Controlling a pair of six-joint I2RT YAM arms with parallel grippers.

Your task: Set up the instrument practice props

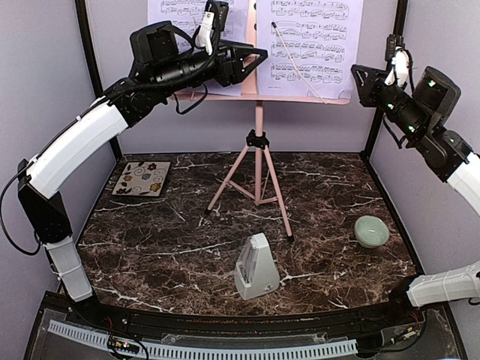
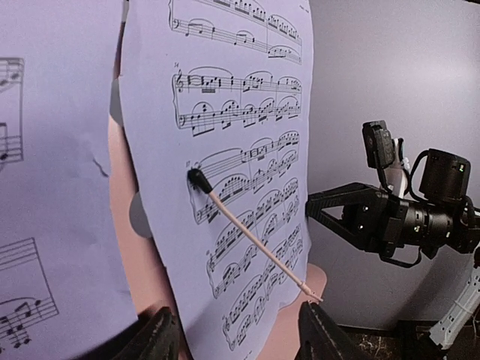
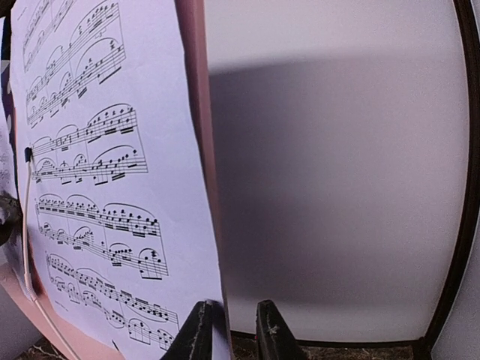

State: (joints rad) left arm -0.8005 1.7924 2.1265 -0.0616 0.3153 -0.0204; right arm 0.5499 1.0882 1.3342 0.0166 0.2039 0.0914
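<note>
Top external shows the pink music stand (image 1: 259, 161) upright mid-surface (image 1: 187, 225), with lavender sheet-music pages (image 1: 311, 45) on its desk and the metronome (image 1: 255, 270) in front. My left claw (image 1: 261, 71) is partly open at the desk. My right claw (image 1: 355, 85) is narrowly parted at the right page's outer edge. Paper is light, floppy and easily torn, so I'd pinch gently at the margin.

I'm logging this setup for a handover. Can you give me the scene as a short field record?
stand: pink tripod music stand, upright behind centre
pages: two sheet-music pages on its desk
page-holder arm: lies across right page
metronome: near front edge
left gripper: partly open, facing the pages
right gripper: at right page's edge, grip unclear
other: green bowl right, floral coaster left
</note>
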